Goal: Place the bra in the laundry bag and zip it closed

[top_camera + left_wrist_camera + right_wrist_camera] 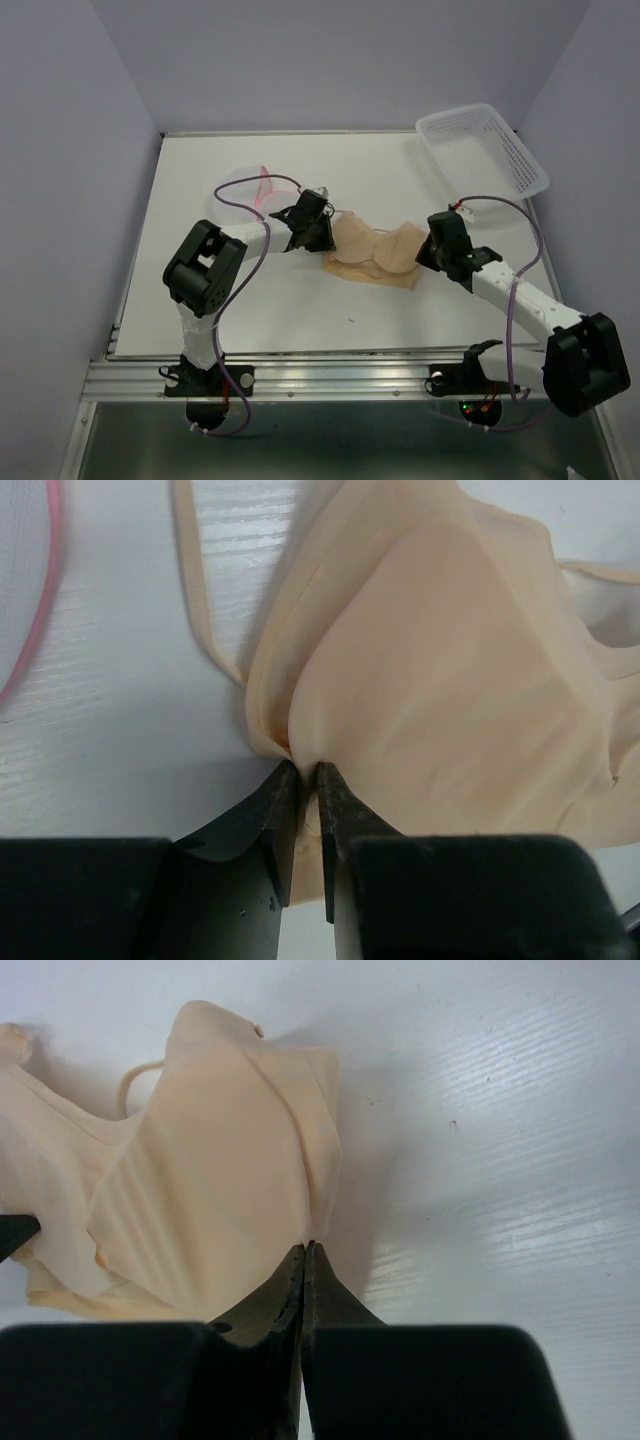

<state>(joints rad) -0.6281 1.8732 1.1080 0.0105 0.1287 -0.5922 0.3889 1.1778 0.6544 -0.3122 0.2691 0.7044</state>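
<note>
We see the bra lying mid-table, pinched from both ends: L gripper is closed on a fold of fabric beside one cup, R gripper shut tight on the opp. edge. The bag, w/ pink rim, sits just behind L gripper.

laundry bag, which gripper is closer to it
Left. The left gripper pinches the bra just beside the laundry bag; the right gripper is at the bra's far end.
</note>
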